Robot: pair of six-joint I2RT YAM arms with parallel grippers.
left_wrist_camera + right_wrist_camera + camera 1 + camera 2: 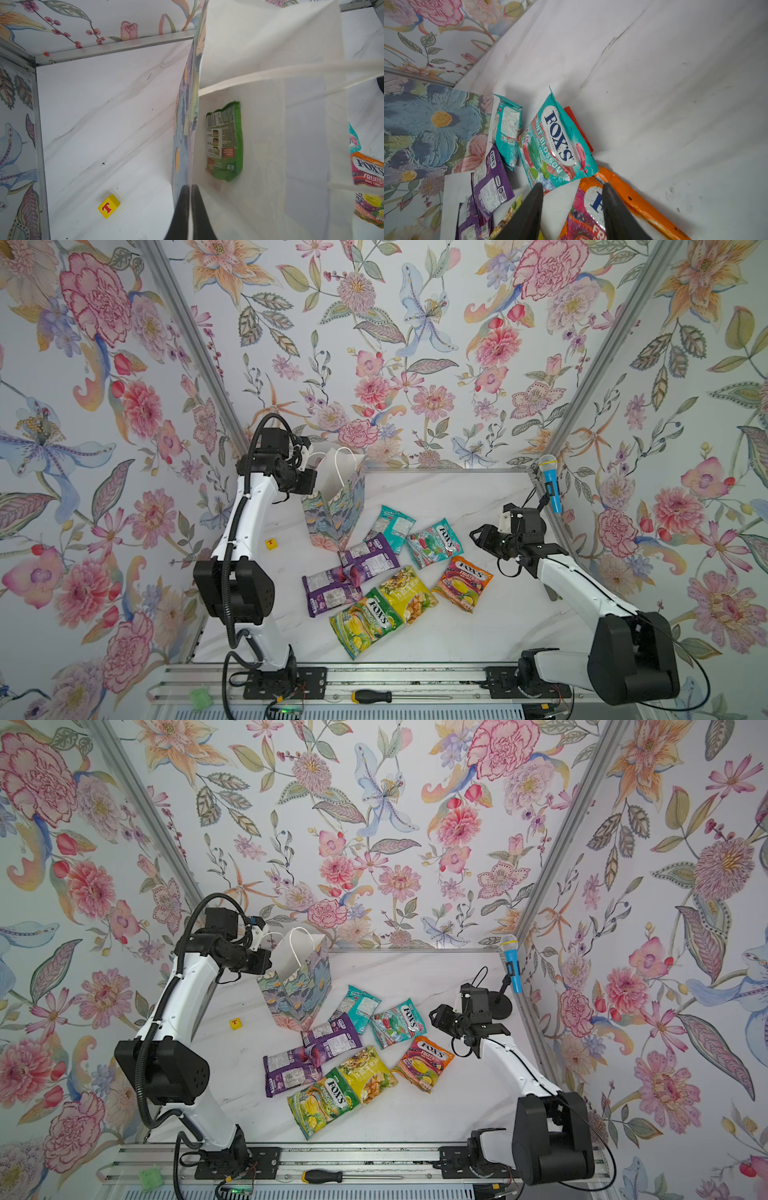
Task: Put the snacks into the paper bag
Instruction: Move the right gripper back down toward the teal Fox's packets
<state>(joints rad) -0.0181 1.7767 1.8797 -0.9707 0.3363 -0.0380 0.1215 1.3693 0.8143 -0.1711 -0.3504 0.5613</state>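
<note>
While the left gripper [190, 187] pinches shut on the rim of the flower-printed paper bag [270, 41], the half-open, empty right gripper [572, 187] hovers nearest the glossy teal plastic pouch [558, 143] lying just ahead.

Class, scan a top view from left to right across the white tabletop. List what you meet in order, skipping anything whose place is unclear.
yellow T block → paper bag → orange FOX'S Fruits pouch → blue microphone
</note>
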